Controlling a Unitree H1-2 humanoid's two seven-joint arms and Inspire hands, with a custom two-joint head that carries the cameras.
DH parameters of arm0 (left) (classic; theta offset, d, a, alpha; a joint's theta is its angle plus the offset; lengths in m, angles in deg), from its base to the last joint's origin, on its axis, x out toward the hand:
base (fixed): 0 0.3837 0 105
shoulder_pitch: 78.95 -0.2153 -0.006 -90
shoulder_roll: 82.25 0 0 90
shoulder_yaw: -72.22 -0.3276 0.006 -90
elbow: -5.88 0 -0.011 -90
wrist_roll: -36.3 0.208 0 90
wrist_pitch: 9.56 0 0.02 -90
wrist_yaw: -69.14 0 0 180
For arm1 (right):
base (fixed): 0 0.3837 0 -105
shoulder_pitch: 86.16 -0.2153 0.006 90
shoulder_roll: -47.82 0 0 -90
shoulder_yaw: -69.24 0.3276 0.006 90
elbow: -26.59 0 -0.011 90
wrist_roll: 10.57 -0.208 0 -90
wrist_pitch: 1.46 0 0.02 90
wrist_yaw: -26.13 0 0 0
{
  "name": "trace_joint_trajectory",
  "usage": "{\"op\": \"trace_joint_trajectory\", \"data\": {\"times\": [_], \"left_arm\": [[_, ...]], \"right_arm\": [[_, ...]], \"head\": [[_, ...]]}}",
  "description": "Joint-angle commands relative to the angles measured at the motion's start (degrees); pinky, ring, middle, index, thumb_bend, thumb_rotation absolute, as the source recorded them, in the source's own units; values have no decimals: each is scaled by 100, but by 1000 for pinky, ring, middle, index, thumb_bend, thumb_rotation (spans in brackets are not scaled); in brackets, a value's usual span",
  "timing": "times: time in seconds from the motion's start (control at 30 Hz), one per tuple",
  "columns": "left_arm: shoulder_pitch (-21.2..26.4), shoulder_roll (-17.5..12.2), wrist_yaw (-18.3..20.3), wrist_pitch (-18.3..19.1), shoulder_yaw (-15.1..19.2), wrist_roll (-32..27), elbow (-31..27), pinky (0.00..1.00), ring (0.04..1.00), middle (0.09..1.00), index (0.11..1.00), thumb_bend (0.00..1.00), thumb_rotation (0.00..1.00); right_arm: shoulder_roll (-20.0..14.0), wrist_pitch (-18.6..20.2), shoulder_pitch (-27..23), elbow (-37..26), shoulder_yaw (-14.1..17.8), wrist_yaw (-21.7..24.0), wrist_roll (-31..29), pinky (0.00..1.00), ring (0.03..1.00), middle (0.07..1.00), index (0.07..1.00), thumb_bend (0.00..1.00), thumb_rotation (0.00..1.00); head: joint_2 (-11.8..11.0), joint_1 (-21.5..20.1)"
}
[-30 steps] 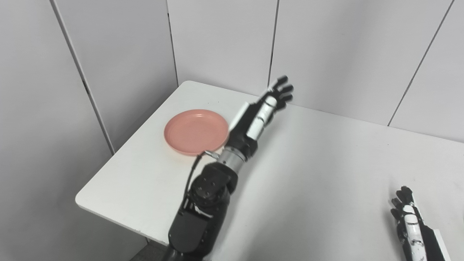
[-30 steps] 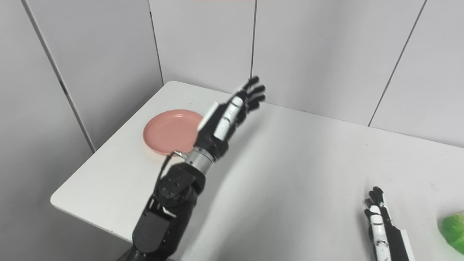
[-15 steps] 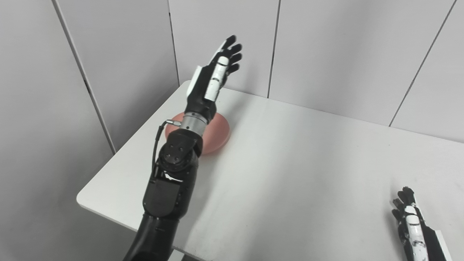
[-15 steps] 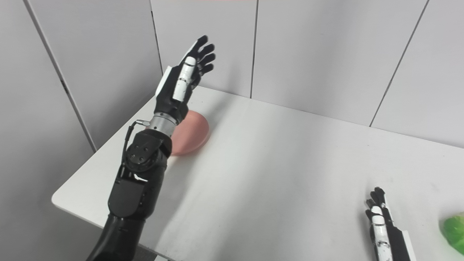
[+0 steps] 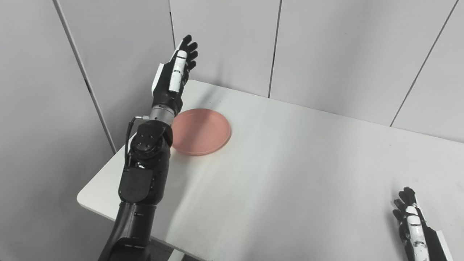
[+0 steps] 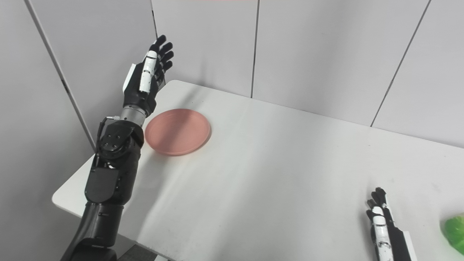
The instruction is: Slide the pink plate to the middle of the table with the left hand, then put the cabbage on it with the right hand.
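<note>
my left hand (image 5: 173, 78) hangs empty, fingers spread, beside the pink plate (image 5: 201, 131); nothing slid yet; right hand (image 6: 382, 224) flat, released, cabbage (image 6: 454, 232) untouched.

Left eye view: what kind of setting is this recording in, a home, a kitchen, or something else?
Probably a lab or test booth, not a home: a bare white table boxed in by plain grey wall panels, with only a pink plate and a green cabbage as props.
</note>
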Motion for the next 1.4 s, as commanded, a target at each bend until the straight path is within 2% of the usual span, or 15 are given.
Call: {"op": "trace_joint_trajectory", "data": {"times": [0.0, 0.27, 0.47, 0.67, 0.87, 1.1, 1.37], "left_arm": [[211, -240, -40, -71, 100, -78, -8, 969, 964, 955, 948, 471, 1000], [107, -390, 29, -314, 375, -379, 639, 972, 974, 969, 960, 445, 1000], [101, -436, -23, -363, 510, -492, 962, 965, 956, 951, 946, 451, 1000], [99, -466, -94, -453, 583, -536, 1373, 950, 943, 938, 934, 443, 1000], [83, -539, -53, -589, 621, -591, 1714, 959, 958, 950, 940, 450, 1000], [164, -668, -185, -668, 721, -653, 2259, 956, 942, 931, 929, 444, 1000], [115, -697, -123, -648, 752, -731, 2522, 965, 955, 934, 933, 442, 1000]], "right_arm": [[-1, 78, -41, -76, -3, 28, -37, 1000, 1000, 1000, 1000, 55, 1000], [-19, 88, -36, -87, 5, 43, -55, 1000, 1000, 1000, 1000, 59, 1000], [-9, 203, -32, -163, 6, 38, -78, 1000, 1000, 1000, 1000, 49, 1000], [-45, 109, -29, -144, -4, 54, -47, 1000, 1000, 1000, 1000, 54, 1000], [-41, 162, -9, -199, -6, 50, -64, 1000, 1000, 1000, 1000, 60, 1000], [6, 250, 6, -278, -6, 11, -71, 1000, 1000, 1000, 1000, 55, 1000], [4, 206, 6, -261, 3, 42, -115, 1000, 1000, 1000, 1000, 54, 1000]], "head": [[-8, 1], [-4, 27], [43, 13], [64, 27], [76, 30], [95, 29], [120, 22]]}}
